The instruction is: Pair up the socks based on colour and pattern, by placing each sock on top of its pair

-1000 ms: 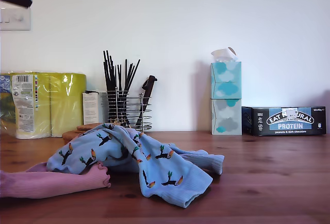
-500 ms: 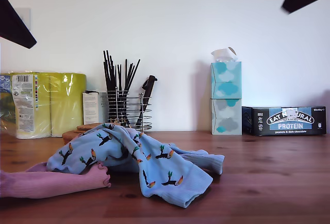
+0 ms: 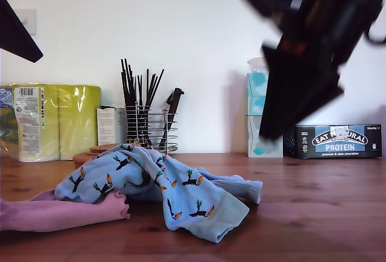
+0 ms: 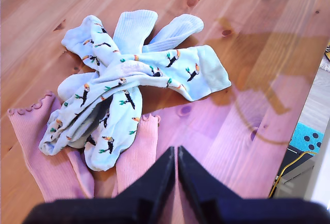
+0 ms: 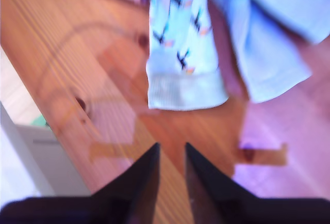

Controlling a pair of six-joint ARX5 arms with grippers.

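The socks lie in one heap on the wooden table [image 3: 313, 207]. Two toucan-print socks [image 3: 193, 198] [image 4: 191, 72] drape over plain light blue socks [image 3: 241, 186] [image 4: 134, 28] and pink frilly socks [image 3: 60, 214] [image 4: 36, 146]. My first gripper [image 4: 174, 154] hangs shut and empty above the pink side of the heap; its arm [image 3: 15, 29] shows at the exterior view's upper left. My second gripper [image 5: 171, 152], blurred, hovers over bare wood just short of a toucan sock's cuff [image 5: 185, 92], its fingers slightly apart and empty. Its arm [image 3: 301, 87] fills the exterior view's upper right.
Along the back wall stand yellow paper rolls [image 3: 54, 120], a small white box [image 3: 111, 126], a wire utensil holder [image 3: 148, 129], stacked tissue boxes [image 3: 256, 102] partly behind the arm, and a protein bar box [image 3: 338, 141]. The table's edge [image 4: 309, 95] runs close to the heap.
The second arm has swung down from the exterior view's top right and now blurs across the tissue boxes. The first arm holds its place from half a second ago. The socks have not moved.
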